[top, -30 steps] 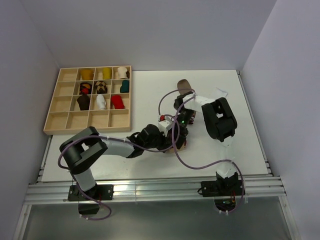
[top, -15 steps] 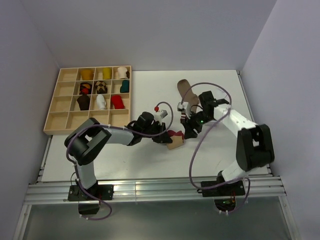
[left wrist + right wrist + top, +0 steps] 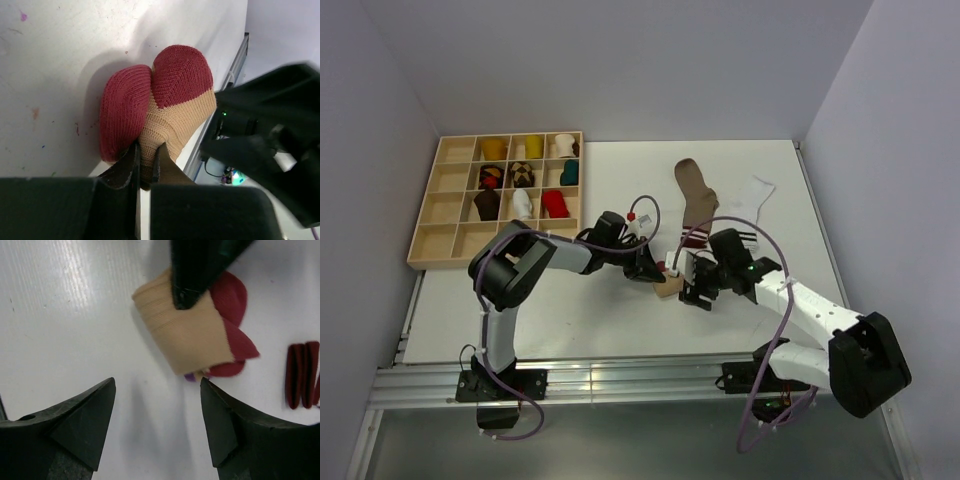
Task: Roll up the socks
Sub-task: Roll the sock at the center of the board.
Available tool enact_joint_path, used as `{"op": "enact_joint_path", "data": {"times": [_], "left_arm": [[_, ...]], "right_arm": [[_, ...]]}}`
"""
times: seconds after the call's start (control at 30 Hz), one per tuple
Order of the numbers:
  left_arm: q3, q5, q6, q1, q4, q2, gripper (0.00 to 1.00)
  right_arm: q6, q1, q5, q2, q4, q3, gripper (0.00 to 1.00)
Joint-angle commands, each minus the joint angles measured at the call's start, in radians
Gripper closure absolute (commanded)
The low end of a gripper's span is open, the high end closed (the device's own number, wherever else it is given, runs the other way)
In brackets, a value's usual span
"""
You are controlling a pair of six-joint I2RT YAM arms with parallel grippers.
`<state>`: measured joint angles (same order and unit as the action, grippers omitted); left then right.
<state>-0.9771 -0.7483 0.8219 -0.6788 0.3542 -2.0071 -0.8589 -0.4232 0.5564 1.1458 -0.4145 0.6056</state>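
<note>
Fingers of the left gripper (image 3: 145,152) are pinched together on the tan end of a sock bundle (image 3: 165,110), tan with maroon toes, which rests on the white table (image 3: 590,320) near its middle. The right gripper (image 3: 156,382) hangs with its fingers wide apart and nothing between them. Seen from its wrist, the bundle (image 3: 187,335) lies just ahead of the tips, a little off centre toward one finger. Its long axis runs slantwise across the opening, the tan band on the left and the maroon toes poking out to the right. From above, the bundle (image 3: 668,287) sits between the two grippers, touching the left gripper (image 3: 645,268) and just beside the right gripper (image 3: 692,283). The right arm is therefore the free one and well placed to close in. A straight advance would probably meet the roll askew, so the wrist likely needs a turn first. A brown sock (image 3: 695,190) and a cream sock (image 3: 745,205) lie flat farther back, close behind the grippers. Finished rolls fill part of the wooden tray (image 3: 425,240).
</note>
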Motion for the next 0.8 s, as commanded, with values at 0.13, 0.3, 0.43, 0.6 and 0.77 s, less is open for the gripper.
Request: {"op": "enact_joint_path", "data": {"times": [0.13, 0.3, 0.43, 0.6, 0.77], "left_arm": [[-0.008, 0.044, 0.010, -0.005, -0.202, -0.104, 1.00], [-0.015, 0.023, 0.025, -0.002, -0.205, -0.113, 1.00], [-0.025, 0.004, 0.022, 0.001, -0.213, -0.120, 1.00], [-0.032, 0.003, 0.017, 0.004, -0.227, -0.131, 1.00], [-0.032, -0.006, 0.026, 0.007, -0.224, -0.140, 1.00]], "right_arm": [[-0.035, -0.152, -0.203, -0.037, 0.272, -0.101, 0.19], [-0.071, -0.192, -0.271, 0.018, 0.367, -0.125, 0.17], [-0.100, -0.233, -0.355, 0.042, 0.514, -0.174, 0.17], [-0.114, -0.270, -0.443, 0.037, 0.605, -0.228, 0.17], [-0.123, -0.285, -0.510, -0.027, 0.740, -0.297, 0.18]]}}
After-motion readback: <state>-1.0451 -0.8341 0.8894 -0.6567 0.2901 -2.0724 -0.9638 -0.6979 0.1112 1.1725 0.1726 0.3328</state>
